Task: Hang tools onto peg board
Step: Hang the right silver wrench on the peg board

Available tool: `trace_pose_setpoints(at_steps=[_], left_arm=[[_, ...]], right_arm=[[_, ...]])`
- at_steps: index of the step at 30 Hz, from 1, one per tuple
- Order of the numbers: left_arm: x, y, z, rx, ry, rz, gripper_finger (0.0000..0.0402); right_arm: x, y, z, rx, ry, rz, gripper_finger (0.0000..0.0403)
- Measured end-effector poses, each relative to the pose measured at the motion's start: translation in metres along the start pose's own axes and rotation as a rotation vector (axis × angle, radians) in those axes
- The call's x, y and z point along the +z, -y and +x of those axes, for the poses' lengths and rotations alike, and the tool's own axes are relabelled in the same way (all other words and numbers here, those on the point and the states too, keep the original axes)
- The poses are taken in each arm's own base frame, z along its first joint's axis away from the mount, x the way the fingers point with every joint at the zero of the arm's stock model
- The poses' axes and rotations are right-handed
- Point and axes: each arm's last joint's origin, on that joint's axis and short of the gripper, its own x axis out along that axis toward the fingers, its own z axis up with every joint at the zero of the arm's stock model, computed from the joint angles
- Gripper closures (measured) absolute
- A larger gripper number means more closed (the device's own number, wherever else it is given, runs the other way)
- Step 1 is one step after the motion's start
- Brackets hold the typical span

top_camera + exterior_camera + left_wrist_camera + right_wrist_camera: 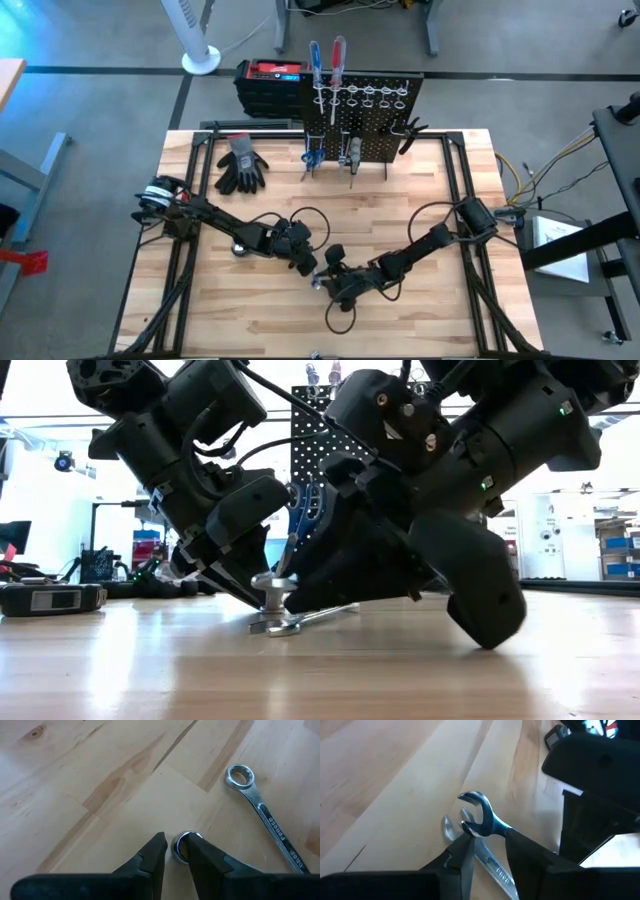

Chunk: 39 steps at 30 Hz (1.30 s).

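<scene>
Left gripper point(175, 852): clenched on the ring end of a raised wrench point(186, 844), mid-table.
Second wrench point(262, 810): flat on the table point(250, 310), just beside.
Right gripper point(487, 847): part open at the raised wrench's open end.
Peg board point(362, 115): upright at the far edge.

A: A workshop or robotics lab?
B: A lab; grey concrete floor point(90, 120), butcher-block worktop point(400, 200), black peg board point(385, 125) hung with tools; shelves of blue bins point(615, 555) behind.
</scene>
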Motion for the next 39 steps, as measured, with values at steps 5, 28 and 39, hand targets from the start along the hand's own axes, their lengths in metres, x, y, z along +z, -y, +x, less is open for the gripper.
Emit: trace_pose_setpoints(at_steps=[5,28,39], left_arm=[[0.0,0.0,0.0,-0.005,0.004,-0.01,0.0327],[-0.005,-0.003,0.004,-0.104,0.021,-0.149,0.0327],[-0.011,-0.009,0.001,-0.12,-0.014,-0.166,0.0327]], right_arm=[[0.003,0.003,0.0,-0.027,0.034,-0.005,0.0308],[-0.004,0.015,0.014,0.072,0.11,-0.045,0.0307],[-0.008,0.015,0.01,0.037,0.051,0.142,0.0316]])
